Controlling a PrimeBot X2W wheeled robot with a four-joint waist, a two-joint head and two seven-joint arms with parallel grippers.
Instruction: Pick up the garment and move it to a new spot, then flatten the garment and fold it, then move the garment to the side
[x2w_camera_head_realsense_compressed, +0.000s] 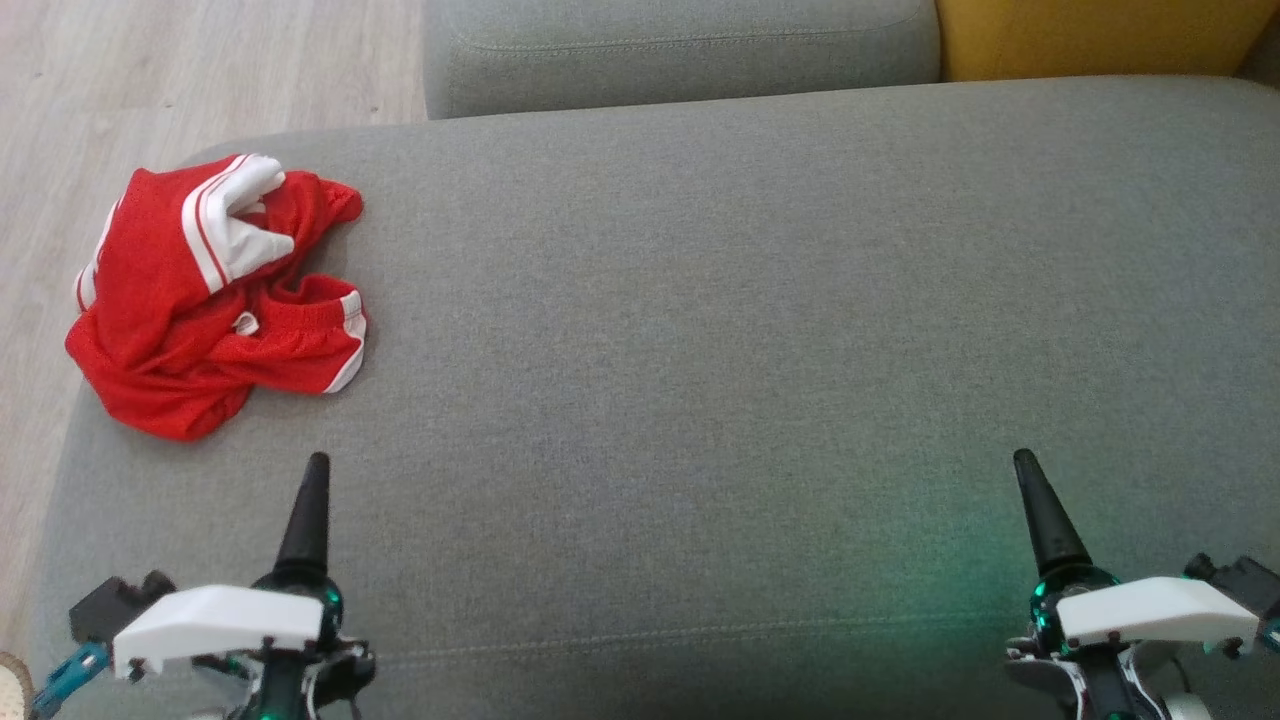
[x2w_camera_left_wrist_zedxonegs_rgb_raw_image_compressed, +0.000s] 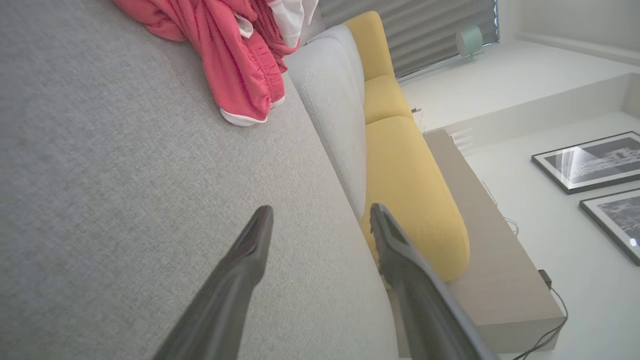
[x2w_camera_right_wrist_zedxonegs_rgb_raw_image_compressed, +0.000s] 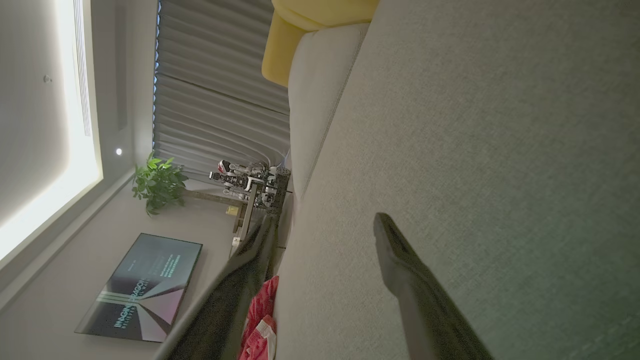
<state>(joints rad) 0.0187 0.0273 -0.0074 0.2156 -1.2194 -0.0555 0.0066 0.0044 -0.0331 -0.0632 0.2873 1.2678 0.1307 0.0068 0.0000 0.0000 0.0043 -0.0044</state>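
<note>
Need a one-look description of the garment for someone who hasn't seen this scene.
Find the wide grey sofa cushion in front of the robot. At its left end, by the edge next to the wooden floor, lies the garment in a crumpled heap. It is bright red with white stripes and trim, standing out against the plain grey upholstery around it.

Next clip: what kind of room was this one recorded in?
Most likely a living room, or a set furnished like one: a grey sofa with yellow cushions, framed pictures on the wall, and a potted plant near long curtains. A red garment lies on the sofa.
</note>
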